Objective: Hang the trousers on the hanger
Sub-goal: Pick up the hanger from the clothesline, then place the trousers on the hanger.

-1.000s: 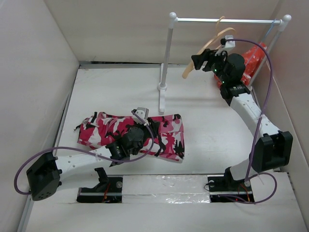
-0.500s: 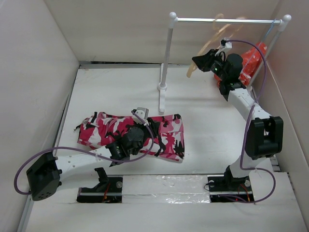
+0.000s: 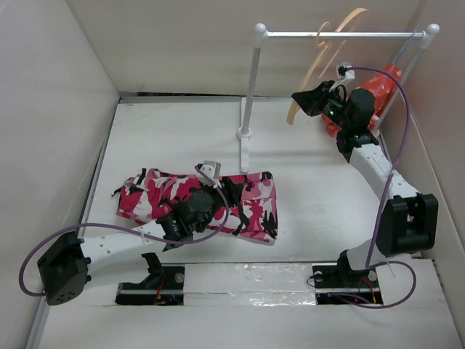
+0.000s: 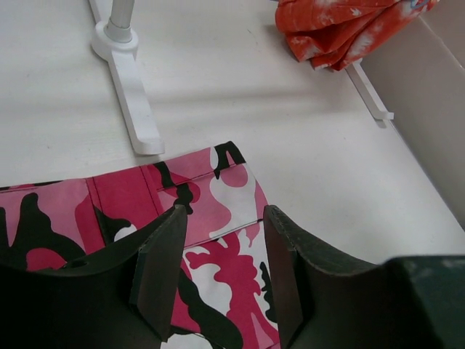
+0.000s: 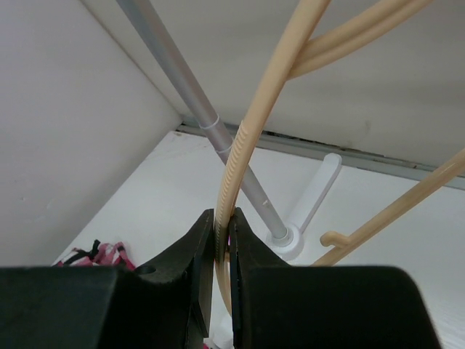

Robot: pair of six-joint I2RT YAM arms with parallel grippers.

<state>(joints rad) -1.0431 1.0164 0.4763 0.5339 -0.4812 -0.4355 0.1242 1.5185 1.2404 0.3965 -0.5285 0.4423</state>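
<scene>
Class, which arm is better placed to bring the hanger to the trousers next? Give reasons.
Right. The right gripper is shut on the hanger, at the rail; the left gripper hangs open over the trousers, far from it.

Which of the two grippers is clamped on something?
The right gripper: it is shut on an arm of the tan plastic hanger. The left gripper, by contrast, is open above the camouflage trousers, with nothing between its fingers.

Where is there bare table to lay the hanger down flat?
Two bare patches: back-left table, between the trousers and the back wall, left of the rack post; and between the trousers and the right arm. Back-right is crowded: orange cloth, the right gripper holding the hanger.
</scene>
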